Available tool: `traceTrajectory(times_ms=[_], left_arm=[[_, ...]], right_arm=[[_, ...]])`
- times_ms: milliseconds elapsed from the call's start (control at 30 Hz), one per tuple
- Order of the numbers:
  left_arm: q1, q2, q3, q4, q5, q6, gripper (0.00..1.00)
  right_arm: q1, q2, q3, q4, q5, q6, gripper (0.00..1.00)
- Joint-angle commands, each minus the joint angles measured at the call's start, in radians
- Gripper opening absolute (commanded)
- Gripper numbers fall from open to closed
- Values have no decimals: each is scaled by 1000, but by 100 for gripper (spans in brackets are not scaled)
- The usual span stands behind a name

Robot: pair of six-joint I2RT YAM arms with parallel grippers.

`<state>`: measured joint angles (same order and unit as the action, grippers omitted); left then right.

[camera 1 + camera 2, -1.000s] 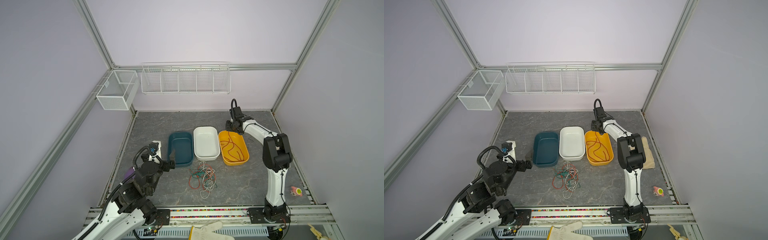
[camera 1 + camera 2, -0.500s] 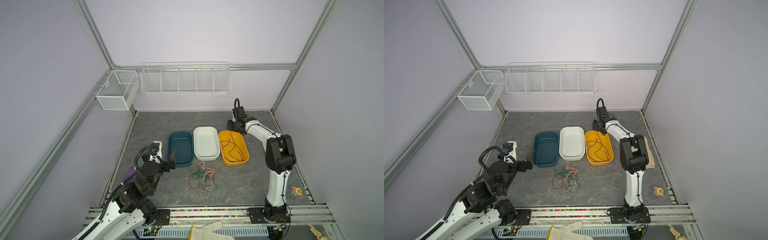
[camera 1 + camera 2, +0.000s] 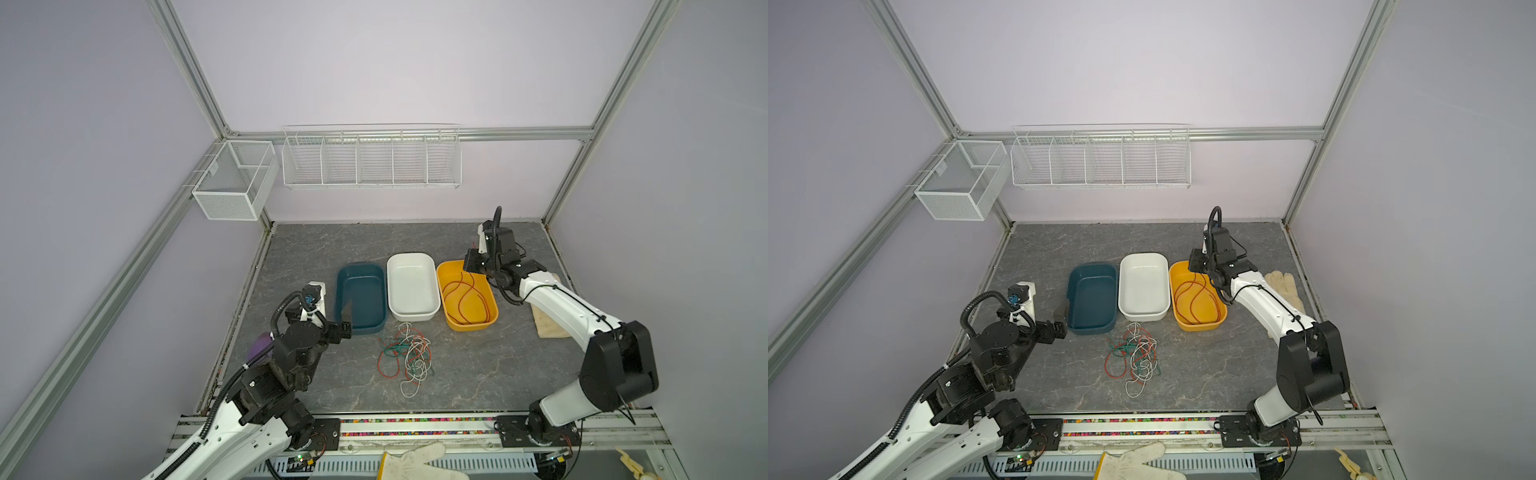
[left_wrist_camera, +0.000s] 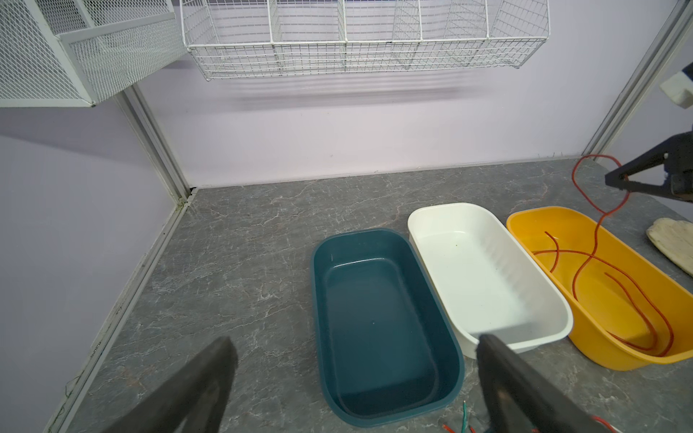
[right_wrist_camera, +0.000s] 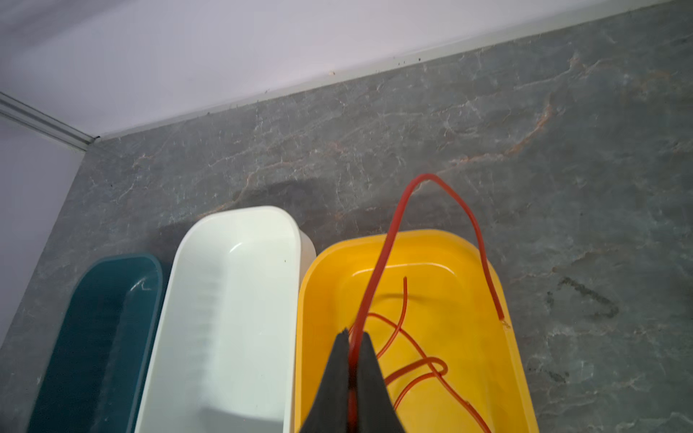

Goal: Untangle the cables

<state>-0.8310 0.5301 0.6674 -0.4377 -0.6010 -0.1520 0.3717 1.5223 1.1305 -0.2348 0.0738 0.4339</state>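
A red cable (image 5: pixel 378 262) lies looped in the yellow tray (image 5: pixel 412 234), with 1 stretch pinched between the clenched jaws of the right tool (image 5: pixel 351 331) above the tray's far end. Beyond the grip the strand arches up and its free end droops over the rim. The hold looks meant to steer that last loose length inside, so the freed cable ends up wholly in its tray.

The rest of the cables (image 3: pixel 405 353), red, green and white, sit in 1 knot on the surface (image 3: pixel 311 257) just in front of the white tray (image 3: pixel 411 286), touching neither arm. The white tray and the blue tray (image 3: pixel 361 291) are empty, seemingly kept for the other 2 colours.

The left tool (image 4: pixel 354 341) hangs released, jaws wide, low beside the blue tray's near corner and close to the knot, probably waiting its turn to pick.

Against the view from 1 second earlier, the right tool, then already closed over the same end of the yellow tray, still holds the red cable, and its wrist has drifted slightly to the right. The knot, the 3 trays and the left arm appear unchanged.
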Motion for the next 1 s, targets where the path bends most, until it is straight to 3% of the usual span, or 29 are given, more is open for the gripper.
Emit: traceTrajectory(times_ms=[0, 300, 767, 967], left_arm=[[3, 2, -5, 10, 6, 9, 99], [3, 2, -7, 6, 6, 8, 99], [2, 11, -9, 6, 13, 9, 99], [2, 15, -8, 9, 20, 9, 99]], right_arm=[[47, -41, -58, 43, -1, 24, 6], [73, 27, -138, 62, 5, 87, 7], [70, 202, -49, -10, -12, 89, 7], [72, 136, -48, -34, -22, 78, 23]])
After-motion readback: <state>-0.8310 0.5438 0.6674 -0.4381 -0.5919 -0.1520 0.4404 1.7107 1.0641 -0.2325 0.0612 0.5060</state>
